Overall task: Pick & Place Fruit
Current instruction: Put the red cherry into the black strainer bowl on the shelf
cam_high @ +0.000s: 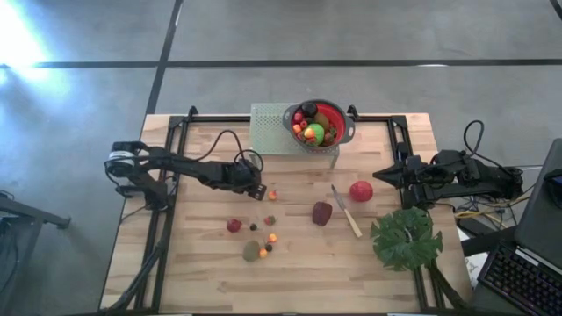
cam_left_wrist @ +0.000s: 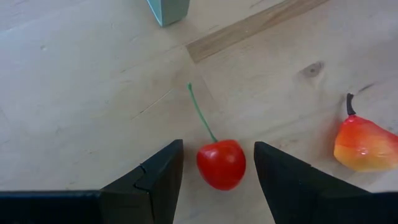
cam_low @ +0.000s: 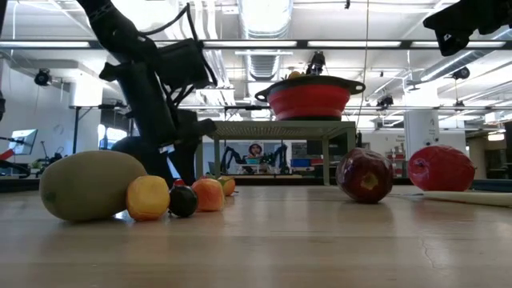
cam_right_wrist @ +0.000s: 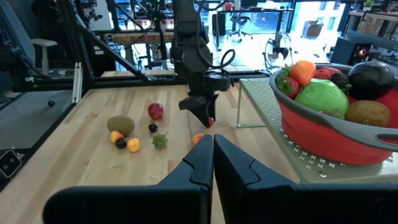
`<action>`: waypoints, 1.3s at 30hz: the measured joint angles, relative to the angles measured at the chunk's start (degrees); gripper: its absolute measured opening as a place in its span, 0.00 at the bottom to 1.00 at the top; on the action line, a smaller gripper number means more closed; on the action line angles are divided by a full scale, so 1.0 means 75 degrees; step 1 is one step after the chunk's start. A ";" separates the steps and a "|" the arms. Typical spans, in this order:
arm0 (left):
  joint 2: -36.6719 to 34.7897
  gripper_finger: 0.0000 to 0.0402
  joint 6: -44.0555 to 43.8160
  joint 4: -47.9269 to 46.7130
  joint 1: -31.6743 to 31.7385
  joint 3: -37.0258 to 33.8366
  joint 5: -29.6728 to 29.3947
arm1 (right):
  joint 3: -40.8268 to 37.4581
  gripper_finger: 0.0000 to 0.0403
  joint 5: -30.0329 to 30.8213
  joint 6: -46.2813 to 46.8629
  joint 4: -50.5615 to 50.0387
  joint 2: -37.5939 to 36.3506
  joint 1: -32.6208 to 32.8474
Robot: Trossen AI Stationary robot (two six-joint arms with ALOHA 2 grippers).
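Observation:
A small red cherry [cam_left_wrist: 221, 163] with a green stem lies on the wooden table. My left gripper [cam_left_wrist: 217, 149] is open and slants down over it, one finger on each side, with a gap on both sides. In the high view this gripper [cam_high: 257, 190] is left of the table's middle. A little orange-red pear [cam_left_wrist: 365, 144] lies close beside it. Several more fruits lie loose: a red apple [cam_high: 361, 190], a dark maroon fruit [cam_high: 322, 213] and a kiwi [cam_high: 252, 251]. My right gripper [cam_right_wrist: 213, 155] is shut and waits raised at the right edge [cam_high: 384, 175].
A red bowl [cam_high: 320, 123] holding several fruits sits on a pale perforated stand [cam_high: 272, 129] at the table's far side. A slim knife [cam_high: 345, 211] and a big green leaf [cam_high: 406, 239] lie to the right. Small fruits cluster near the kiwi [cam_low: 92, 186].

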 joint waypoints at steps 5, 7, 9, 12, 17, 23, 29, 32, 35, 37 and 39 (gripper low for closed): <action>-0.0018 0.50 0.0000 -0.0002 0.0000 -0.0003 -0.0003 | 0.0001 0.02 0.0000 0.0001 0.0000 0.0000 0.0001; -0.0018 0.48 0.0000 -0.0006 0.0001 -0.0006 -0.0008 | 0.0001 0.02 0.0000 0.0001 0.0000 0.0000 0.0001; -0.0018 0.45 0.0000 -0.0016 0.0001 -0.0010 -0.0033 | 0.0002 0.02 0.0000 0.0001 0.0000 0.0000 -0.0001; -0.0018 0.39 0.0000 -0.0035 0.0003 -0.0015 -0.0041 | -0.0001 0.02 0.0000 0.0000 0.0000 0.0000 0.0000; -0.0018 0.30 -0.0003 -0.0012 0.0009 -0.0015 -0.0037 | 0.0001 0.02 0.0000 0.0000 0.0000 0.0000 -0.0001; -0.0018 0.31 0.0017 0.0000 0.0009 -0.0015 0.0025 | 0.0000 0.02 0.0000 0.0002 0.0000 0.0000 0.0000; -0.0033 0.33 0.0178 -0.0016 0.0012 -0.0015 0.0208 | -0.0001 0.02 0.0000 0.0000 0.0000 0.0000 0.0001; -0.0076 0.31 0.0241 -0.0015 0.0012 -0.0015 0.0480 | 0.0000 0.02 0.0000 0.0003 0.0000 0.0000 -0.0001; -0.0191 0.29 0.0288 -0.0041 -0.0010 -0.0017 0.0909 | -0.0001 0.02 0.0000 0.0001 0.0000 0.0000 0.0000; -0.0326 0.30 0.0373 -0.0064 -0.0041 -0.0020 0.1095 | -0.0001 0.02 0.0000 0.0000 0.0000 0.0000 0.0000; -0.0514 0.31 0.0424 -0.0045 -0.0090 -0.0015 0.1122 | 0.0002 0.02 0.0000 0.0003 0.0000 0.0000 0.0001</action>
